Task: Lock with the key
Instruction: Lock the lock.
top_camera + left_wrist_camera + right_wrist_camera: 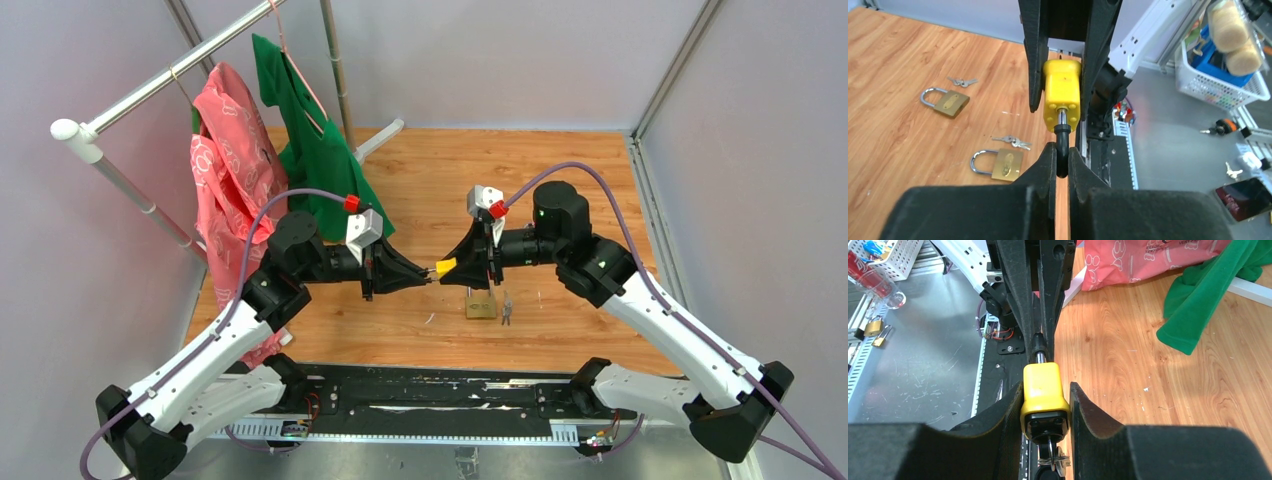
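One yellow padlock (1063, 90), key (1050, 449) in its base, is held mid-table above two brass padlocks (946, 102). The right gripper (1045, 392) clamps its body, the left gripper (1062, 156) pinches its shackle (1062, 142); both arms reach inward.

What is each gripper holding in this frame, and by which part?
Both hold one yellow padlock. The right gripper clamps its body, and the left gripper pinches its black shackle. Keys hang beneath the body.
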You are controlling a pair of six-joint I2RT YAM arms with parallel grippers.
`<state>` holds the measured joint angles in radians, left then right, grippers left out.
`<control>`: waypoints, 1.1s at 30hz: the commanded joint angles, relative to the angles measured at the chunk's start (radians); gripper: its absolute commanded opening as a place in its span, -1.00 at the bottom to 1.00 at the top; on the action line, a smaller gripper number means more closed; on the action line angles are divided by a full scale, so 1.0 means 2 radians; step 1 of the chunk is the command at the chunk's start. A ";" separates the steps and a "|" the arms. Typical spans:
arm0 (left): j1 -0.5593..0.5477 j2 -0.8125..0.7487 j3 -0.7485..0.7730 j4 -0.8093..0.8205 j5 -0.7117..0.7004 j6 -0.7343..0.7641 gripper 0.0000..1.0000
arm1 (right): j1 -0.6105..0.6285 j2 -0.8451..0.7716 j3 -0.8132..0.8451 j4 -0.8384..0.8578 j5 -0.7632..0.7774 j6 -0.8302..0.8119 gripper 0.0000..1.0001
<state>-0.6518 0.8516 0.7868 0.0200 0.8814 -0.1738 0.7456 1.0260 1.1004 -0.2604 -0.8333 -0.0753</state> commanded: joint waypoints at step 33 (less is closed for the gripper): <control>-0.008 -0.016 -0.016 0.081 0.004 -0.015 -1.00 | -0.028 -0.022 -0.046 0.080 -0.059 0.063 -0.90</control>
<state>-0.6586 0.8295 0.7532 0.1108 0.8711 -0.2165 0.6701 0.9703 1.0031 -0.1242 -0.9463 0.0326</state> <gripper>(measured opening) 0.065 0.247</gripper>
